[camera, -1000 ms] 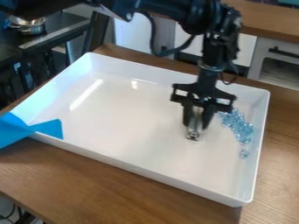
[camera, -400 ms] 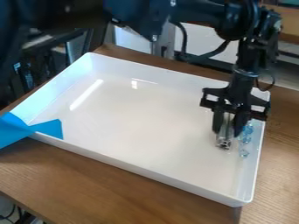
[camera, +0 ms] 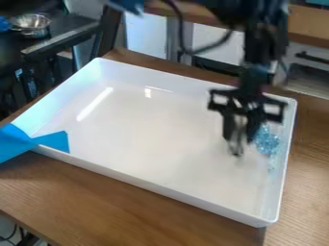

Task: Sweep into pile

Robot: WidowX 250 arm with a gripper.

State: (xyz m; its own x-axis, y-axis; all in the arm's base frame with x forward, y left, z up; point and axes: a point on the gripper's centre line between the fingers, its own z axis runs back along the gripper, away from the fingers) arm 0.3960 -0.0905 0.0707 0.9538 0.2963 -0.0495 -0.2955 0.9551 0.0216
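A sweep appears partly done, with the beads close to a pile. Nearest of them, a faint scatter of loose beads (camera: 271, 163) trails toward the viewer along the tray's right side. Just left of the beads, the tip of a slim metal piece (camera: 236, 148) points down at the tray floor. The black gripper (camera: 239, 137) above it is narrowed on that piece — its fingers look closed around it, though blur softens the edges. Beside the gripper, between it and the right-hand wall, lies the main pale-blue cluster (camera: 266, 140). The next move probably calls for setting the tool low on the near side of the stragglers and drawing them into the cluster, without pushing beads up against the wall.

Materials, from near to far: a brown wooden table (camera: 109, 202) with streaky grain; then a large white tray (camera: 157, 187), rectangular, smooth and glossy, with raised walls and rounded corners. A flat, matte blue piece (camera: 19, 144) with angular ends overlaps its left corner. The beads look glassy and small, clumped into an uneven oval. The tray floor catches streaks of light — one long, one short. Beyond, at upper left, a round, shiny metal bowl (camera: 31, 24) sits on a dark surface.
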